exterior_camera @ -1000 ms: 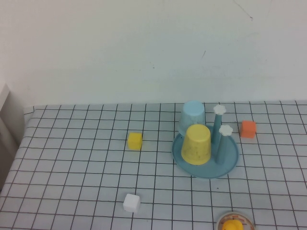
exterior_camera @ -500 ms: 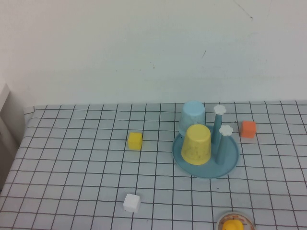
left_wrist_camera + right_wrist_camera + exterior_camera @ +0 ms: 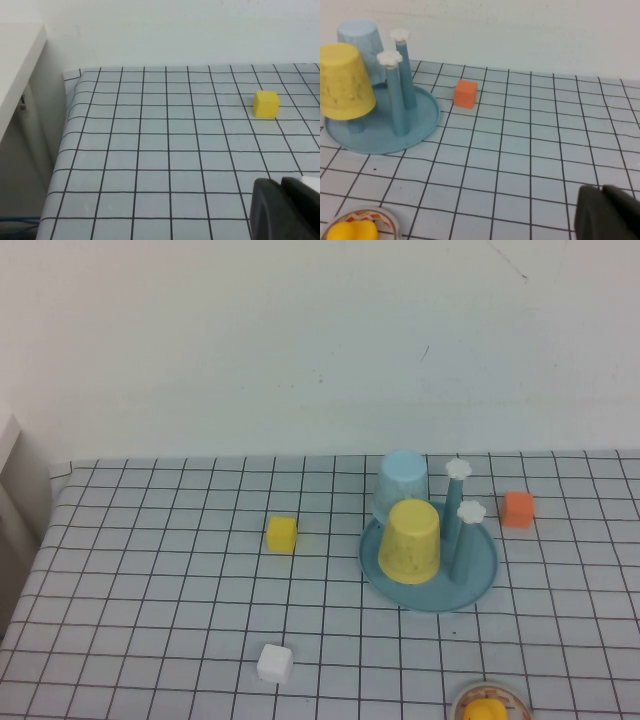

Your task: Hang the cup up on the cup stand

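The yellow cup hangs upside down over a peg of the blue cup stand, slightly tilted, its rim above the tray. It also shows in the right wrist view, with the stand's tray under it. Two free pegs with white flower knobs stand beside it. My left gripper shows only in the left wrist view, shut and empty, well above the table's left part. My right gripper shows only in the right wrist view, shut and empty, to the right of the stand.
A pale blue cup sits upside down at the stand's back. A small yellow cube, a white cube and an orange cube lie on the checked cloth. A plate with a yellow toy is at the front edge.
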Controlling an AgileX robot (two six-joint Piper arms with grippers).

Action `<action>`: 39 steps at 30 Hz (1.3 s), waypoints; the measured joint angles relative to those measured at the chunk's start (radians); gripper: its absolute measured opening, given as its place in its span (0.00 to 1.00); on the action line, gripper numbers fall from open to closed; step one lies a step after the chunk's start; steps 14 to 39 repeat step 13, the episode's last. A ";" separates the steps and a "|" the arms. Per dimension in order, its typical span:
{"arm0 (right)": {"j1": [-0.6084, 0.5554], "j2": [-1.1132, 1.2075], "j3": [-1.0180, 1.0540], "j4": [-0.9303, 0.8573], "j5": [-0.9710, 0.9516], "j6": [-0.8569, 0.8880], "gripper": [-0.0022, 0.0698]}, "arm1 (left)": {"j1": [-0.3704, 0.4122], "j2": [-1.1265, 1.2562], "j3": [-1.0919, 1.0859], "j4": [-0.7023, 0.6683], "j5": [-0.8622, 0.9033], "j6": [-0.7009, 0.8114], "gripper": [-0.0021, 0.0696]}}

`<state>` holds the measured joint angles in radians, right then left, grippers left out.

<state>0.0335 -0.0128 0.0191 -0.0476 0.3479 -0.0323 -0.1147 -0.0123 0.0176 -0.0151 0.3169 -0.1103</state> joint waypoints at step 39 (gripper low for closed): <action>0.002 0.000 0.000 -0.006 0.000 -0.028 0.03 | 0.000 0.000 0.000 0.000 0.000 0.003 0.03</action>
